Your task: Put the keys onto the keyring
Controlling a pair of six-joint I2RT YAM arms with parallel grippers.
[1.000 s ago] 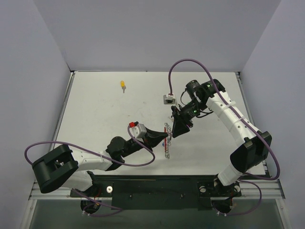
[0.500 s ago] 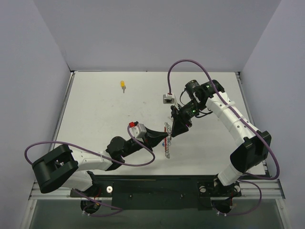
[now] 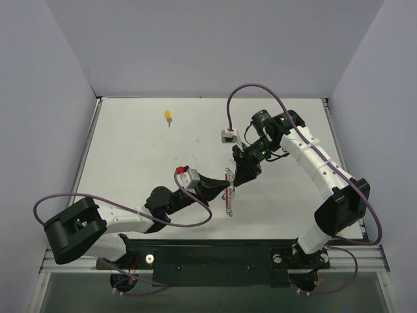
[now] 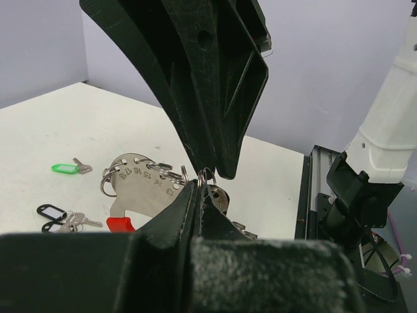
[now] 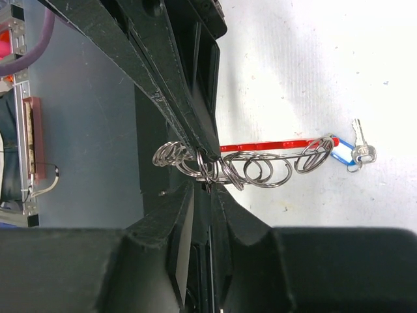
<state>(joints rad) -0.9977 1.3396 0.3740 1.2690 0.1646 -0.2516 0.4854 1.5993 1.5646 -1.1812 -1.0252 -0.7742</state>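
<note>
The keyring (image 3: 228, 195) is held up above the table, a numbered metal plate (image 4: 140, 189) with a red bar (image 5: 273, 145) and a row of silver split rings. My left gripper (image 4: 199, 188) is shut on one small ring at its edge. My right gripper (image 5: 203, 189) comes in from the far side, its tips at the same ring cluster, touching the left fingers (image 5: 189, 111). Its jaws stand a narrow slit apart; what sits in the slit is unclear. A blue-tagged key (image 5: 342, 151) lies on the table below the bar's far end. Green-tagged (image 4: 65, 168) and black-tagged keys (image 4: 49, 212) lie on the table too.
A yellow-tagged key (image 3: 168, 117) lies alone at the back left of the white table (image 3: 130, 163). Purple cables loop from both arms. The black base rail (image 3: 208, 257) runs along the near edge.
My right gripper has shifted slightly left toward the ring and its jaws have narrowed. The left gripper and keyring have stayed put.
</note>
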